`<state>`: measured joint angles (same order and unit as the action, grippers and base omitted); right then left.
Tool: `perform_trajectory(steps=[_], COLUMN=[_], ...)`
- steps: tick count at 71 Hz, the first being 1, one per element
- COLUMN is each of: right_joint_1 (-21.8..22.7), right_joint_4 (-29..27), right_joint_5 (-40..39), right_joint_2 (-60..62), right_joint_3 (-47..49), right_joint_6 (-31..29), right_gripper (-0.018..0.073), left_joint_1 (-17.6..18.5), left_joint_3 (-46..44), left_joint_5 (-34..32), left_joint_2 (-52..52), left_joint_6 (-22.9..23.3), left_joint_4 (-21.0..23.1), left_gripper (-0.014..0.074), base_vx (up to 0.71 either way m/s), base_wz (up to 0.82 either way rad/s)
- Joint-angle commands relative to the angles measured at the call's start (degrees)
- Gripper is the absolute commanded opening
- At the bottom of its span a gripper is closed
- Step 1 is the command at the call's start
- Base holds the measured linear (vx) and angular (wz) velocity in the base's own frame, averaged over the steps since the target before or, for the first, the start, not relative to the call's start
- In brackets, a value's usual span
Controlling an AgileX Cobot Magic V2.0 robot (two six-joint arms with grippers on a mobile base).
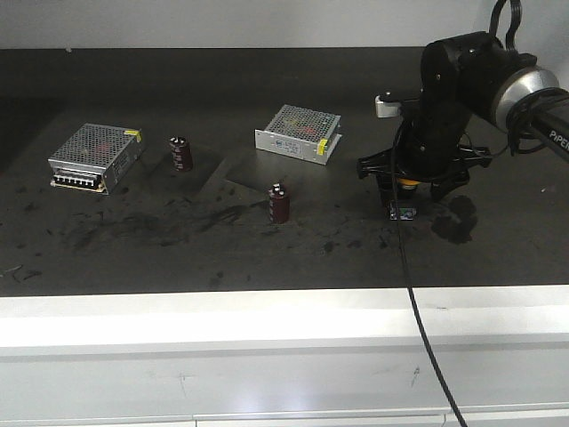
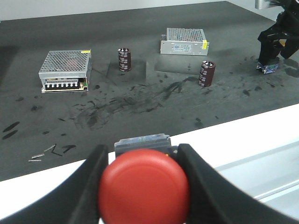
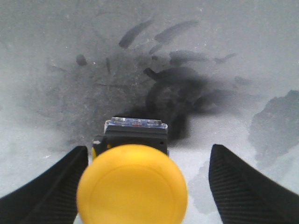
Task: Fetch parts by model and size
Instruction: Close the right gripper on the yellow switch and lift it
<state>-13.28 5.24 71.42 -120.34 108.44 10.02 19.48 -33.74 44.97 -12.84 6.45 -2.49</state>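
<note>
A red-capped push-button switch (image 2: 144, 189) on a dark block base fills the bottom of the left wrist view. My left gripper (image 2: 142, 154) is shut on it, both fingers against the cap, above the table's white front edge; this gripper is out of the front view. The yellow-capped switch (image 3: 132, 184) stands on the dark mat between the fingers of my right gripper (image 3: 148, 151), which is open: the left finger is close to the cap and the right finger stands well clear. In the front view my right gripper (image 1: 411, 187) points down over that part's base (image 1: 404, 212).
Two silver perforated-metal boxes (image 1: 96, 156) (image 1: 299, 131) and two maroon capacitors (image 1: 181, 152) (image 1: 279, 203) stand on the scuffed black mat. A white ledge (image 1: 267, 320) runs along the table front. A black cable (image 1: 418, 320) hangs from the right arm over it.
</note>
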Motion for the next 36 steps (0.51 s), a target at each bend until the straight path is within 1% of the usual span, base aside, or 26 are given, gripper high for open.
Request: perform_trajectory(steps=[1,20,36], right_joint_1=[0.17,0.17,0.17], right_joint_4=[0.67,0.10,-0.46], right_joint_5=[0.45,-0.79,0.56], right_joint_2=[3.41,3.41,3.41], right_joint_3=[1.45,1.85,5.14], right_joint_6=[-0.21,-0.03,-0.03], right_gripper=[0.0518,0.0510,0.0443], left_joint_1=[0.33,0.33,0.33], left_joint_3=[-1.25,-1.25,-1.25], left_joint_5=[-4.42,-4.42,-4.42], left_joint_2=[-0.65,-0.65,-0.65], left_joint_6=[0.51,0.51,0.51], left_joint_4=[0.00,0.00,0.00], left_gripper=[-0.0006,-0.0006,-0.0006], base_vx=[0.00,0.00,0.00], base_wz=[0.00,0.00,0.00])
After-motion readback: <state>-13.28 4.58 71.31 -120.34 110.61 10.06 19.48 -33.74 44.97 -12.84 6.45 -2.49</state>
